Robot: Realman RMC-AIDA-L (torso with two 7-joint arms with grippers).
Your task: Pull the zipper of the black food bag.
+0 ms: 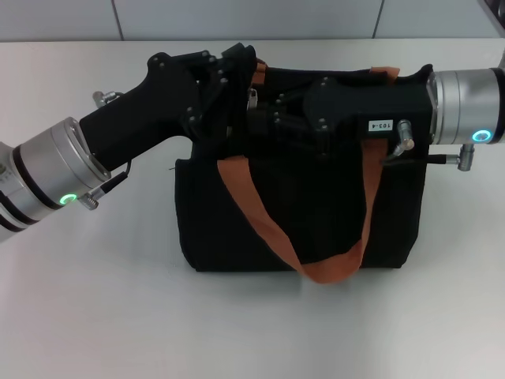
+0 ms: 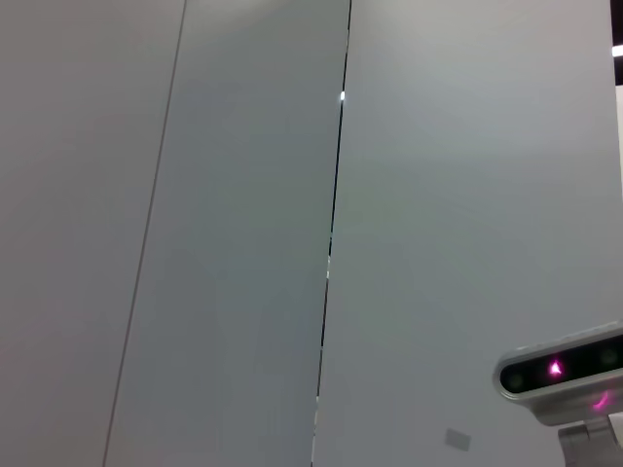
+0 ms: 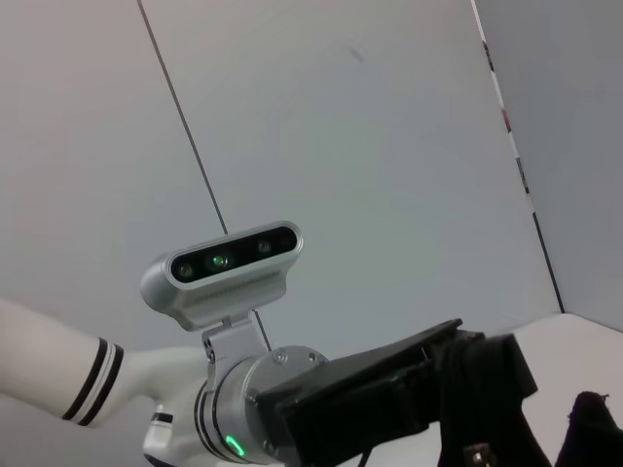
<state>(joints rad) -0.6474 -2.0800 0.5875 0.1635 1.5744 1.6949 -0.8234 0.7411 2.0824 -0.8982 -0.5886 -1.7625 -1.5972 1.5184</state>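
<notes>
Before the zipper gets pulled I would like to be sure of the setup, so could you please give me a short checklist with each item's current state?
1. The black food bag stands upright on the table: ok.
2. Left gripper is at the bag's top edge, left end: ok.
3. Right gripper is over the bag's top, near the middle: ok.
4. A gripper holds the zipper: cannot tell; only a small silver glint shows between the grippers.
5. Orange-brown straps are off the top edge: not ok; the rear strap lies by the grippers.
</notes>
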